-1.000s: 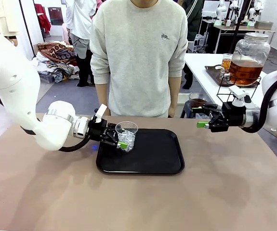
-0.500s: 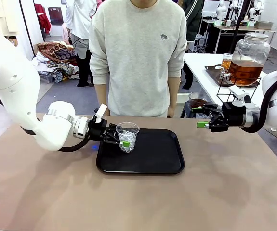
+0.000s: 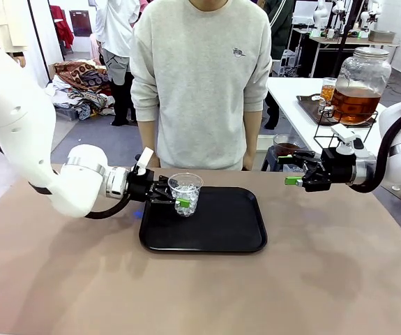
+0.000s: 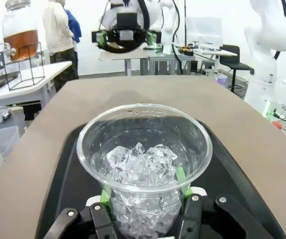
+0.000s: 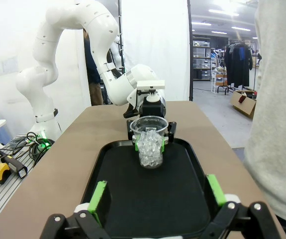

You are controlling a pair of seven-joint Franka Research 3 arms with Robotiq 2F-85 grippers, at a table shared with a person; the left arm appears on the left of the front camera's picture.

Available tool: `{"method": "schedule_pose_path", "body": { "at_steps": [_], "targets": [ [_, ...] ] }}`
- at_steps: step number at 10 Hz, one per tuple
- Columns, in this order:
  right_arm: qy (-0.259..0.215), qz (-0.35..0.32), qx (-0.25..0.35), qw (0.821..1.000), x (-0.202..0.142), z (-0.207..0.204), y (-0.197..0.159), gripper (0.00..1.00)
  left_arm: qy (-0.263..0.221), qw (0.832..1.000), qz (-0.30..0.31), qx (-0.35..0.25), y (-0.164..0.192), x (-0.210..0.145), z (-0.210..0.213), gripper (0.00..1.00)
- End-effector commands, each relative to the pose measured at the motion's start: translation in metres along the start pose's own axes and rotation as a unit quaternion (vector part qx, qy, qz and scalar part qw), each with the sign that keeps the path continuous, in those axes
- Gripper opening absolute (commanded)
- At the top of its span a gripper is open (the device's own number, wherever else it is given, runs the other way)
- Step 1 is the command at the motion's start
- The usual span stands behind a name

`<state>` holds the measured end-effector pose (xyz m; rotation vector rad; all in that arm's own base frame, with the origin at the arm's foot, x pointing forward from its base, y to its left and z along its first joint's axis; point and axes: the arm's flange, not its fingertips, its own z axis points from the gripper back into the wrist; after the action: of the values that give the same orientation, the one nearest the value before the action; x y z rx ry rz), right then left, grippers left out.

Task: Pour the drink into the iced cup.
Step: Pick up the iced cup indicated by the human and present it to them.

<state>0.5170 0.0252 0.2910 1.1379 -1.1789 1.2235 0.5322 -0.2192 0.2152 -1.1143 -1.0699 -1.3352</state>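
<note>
While upright, clear plastic cup [image 4: 143, 154], partly ice-filled.

The tray [image 3: 217, 241] sat near the table's [image 3: 186, 296] far edge, about midway along it. The iced cup [image 3: 185, 194] was at the tray's far left corner. The left gripper [image 3: 176, 201] came in from the left with a finger on either side of the cup, clamped on it. Right of the tray, by the table's far edge, the right gripper [image 3: 292, 180] hung apart from the tray, pointing back toward it. The person [image 3: 200, 84] stood behind the far edge, straight behind the tray. A drink jar [image 3: 357, 84] stood on a side table [image 3: 291, 94] beyond the far right corner.
</note>
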Motion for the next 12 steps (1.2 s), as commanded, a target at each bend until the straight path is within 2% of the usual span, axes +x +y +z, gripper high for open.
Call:
{"method": "schedule_pose_path", "body": {
  "at_steps": [1, 8, 12],
  "targets": [
    [0.003, -0.001, 0.001, 1.000, 0.004, -0.002, -0.003, 1.00, -0.025, 0.999, -0.014, 0.029, -0.007, 0.025, 0.006, 0.58],
    [0.003, -0.001, 0.001, 1.000, 0.004, -0.002, -0.003, 1.00, -0.020, 0.997, 0.011, 0.074, 0.041, 0.118, 0.021, 0.58],
    [0.003, -0.001, 0.001, 1.000, 0.004, -0.002, -0.003, 1.00, -0.016, 0.998, 0.005, 0.067, 0.043, 0.118, 0.026, 0.58]
  ]
}}
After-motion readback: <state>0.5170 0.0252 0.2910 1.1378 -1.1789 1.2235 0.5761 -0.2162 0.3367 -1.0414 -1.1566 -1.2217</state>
